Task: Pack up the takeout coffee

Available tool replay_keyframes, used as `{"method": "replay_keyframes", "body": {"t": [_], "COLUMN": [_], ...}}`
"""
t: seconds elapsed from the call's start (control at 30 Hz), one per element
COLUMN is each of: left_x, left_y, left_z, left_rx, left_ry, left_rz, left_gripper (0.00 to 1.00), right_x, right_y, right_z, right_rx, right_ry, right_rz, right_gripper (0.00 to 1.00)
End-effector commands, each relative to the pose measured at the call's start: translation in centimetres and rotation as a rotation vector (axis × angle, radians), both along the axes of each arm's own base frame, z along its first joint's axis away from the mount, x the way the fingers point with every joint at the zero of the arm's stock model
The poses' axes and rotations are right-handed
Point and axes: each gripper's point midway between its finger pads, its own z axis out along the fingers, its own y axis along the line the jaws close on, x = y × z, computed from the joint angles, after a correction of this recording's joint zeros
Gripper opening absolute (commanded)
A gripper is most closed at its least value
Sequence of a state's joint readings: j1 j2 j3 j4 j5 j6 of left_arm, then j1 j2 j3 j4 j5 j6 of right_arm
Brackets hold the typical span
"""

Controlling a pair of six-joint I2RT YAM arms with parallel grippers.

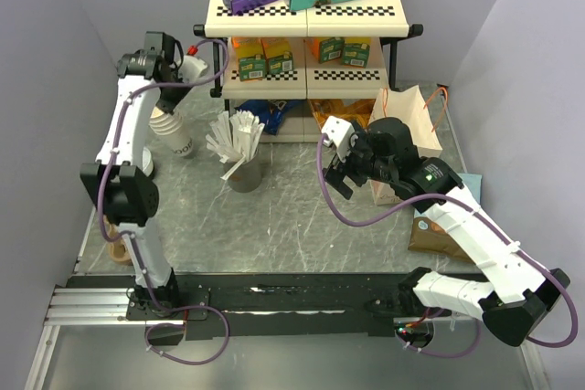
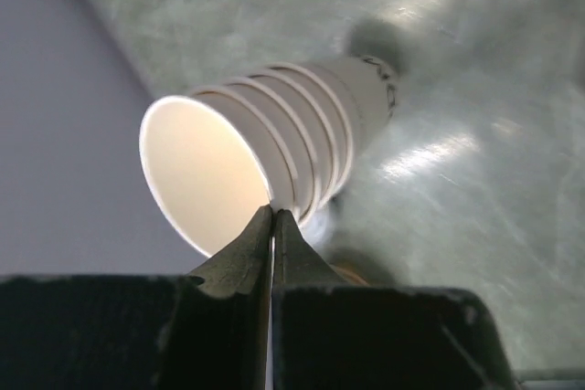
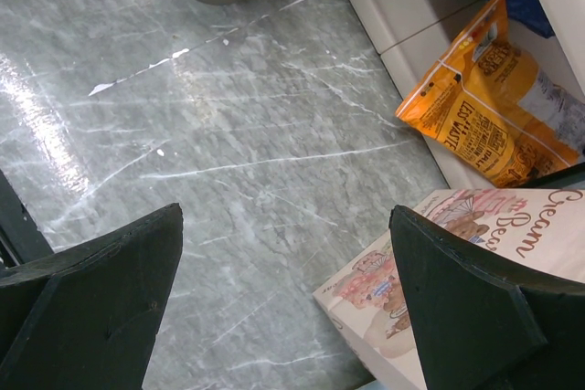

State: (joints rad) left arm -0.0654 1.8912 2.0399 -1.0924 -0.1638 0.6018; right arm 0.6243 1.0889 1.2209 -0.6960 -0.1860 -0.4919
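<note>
White-walled, cream-tan inside and rolled at the rim, a stack of small nested paper cups (image 2: 206, 175) is hanging over the far left corner of the grey marbled bench (image 1: 292, 226). The left end effector (image 2: 272, 212) is pinching its rim, fingers pressing fully together on it. The stack is tilted in the air near the left edge, dark print showing on its base end. A dark grey cup bristling with white sticks (image 1: 242, 166) is standing toward the middle. Right of it, the right end effector (image 1: 340, 173) is hovering with its fingers gaping wide and nothing between them. A brown paper bag (image 1: 413, 121) is standing near the right edge.
</note>
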Motion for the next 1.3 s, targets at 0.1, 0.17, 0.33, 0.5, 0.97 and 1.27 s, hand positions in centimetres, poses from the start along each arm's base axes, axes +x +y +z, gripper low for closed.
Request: {"method": "replay_keyframes", "body": {"t": [0.1,0.17,0.33,0.5,0.97,1.27], "left_x": [1.0,0.6,0.3,-0.4,0.1,-1.7], "left_y": [1.6,-0.7,0.0,-3.1,-0.9,-1.7], "left_z": [0.5,0.2,0.9,0.6,2.0,-2.2], "left_rx": [0.088,-0.083,0.105,-0.034,-0.081,-0.024], "left_ry": [-0.078,-0.036,-0.036,-0.008,-0.06,0.034], "left_rz": [0.085,0.028,0.073,0.029,0.155,0.128], "left_gripper": [0.01,0.01,0.01,0.01,0.01,0.01], "right_x": [0.0,0.0,-0.1,-0.2,-0.3,-0.2], "right_y": [0.4,0.4,-0.1,0.0,0.1,0.2], "right_z": [1.0,1.1,0.9,0.9,0.5,0.6], "right_rx": [0.036,0.03,0.024,0.028,0.03,0.033], "right_ry": [-0.031,-0.034,-0.045,-0.041,-0.029,-0.029], "right_rz": [0.012,0.012,-0.002,0.006,0.011,0.015], "right_gripper": [1.0,1.0,1.0,1.0,1.0,1.0]}}
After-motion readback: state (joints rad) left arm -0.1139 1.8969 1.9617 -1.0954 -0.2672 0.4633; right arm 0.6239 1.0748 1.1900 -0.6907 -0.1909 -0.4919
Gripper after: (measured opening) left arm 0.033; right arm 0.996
